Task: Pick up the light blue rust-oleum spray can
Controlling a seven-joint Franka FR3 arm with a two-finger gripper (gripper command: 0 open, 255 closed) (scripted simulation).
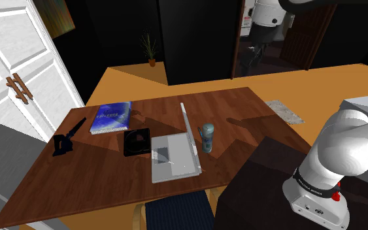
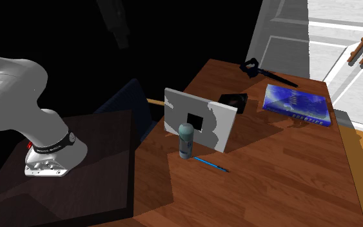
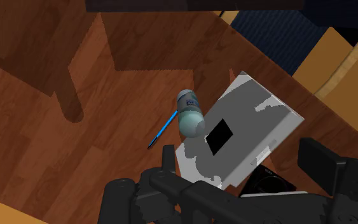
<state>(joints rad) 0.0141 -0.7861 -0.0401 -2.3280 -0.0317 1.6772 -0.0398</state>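
On the table, from the shoulder view's left: a black tool, a blue book, a black box, an open laptop, then the can. It is pale blue-green and upright, just beside the back of the laptop's raised lid, w/ a blue pen lying close by its foot. Far right, the arm rises from its stand.

In the wrist view the end effector hangs well above the table, fingers spread wide, nothing btwn them. The can sits ahead of it, off-centre, nearer one finger.

Step in hand, by the look of it: the approach. To do it well, centre over the can first, then turn the wrist so the fingers close along the lid's line, not across it, since there seems little room btwn can and lid. Come down straight, take the body below the cap, both fingers meeting it together. A round, smooth wall likely tips or slips if one finger lands first. Keep clear of the pen.
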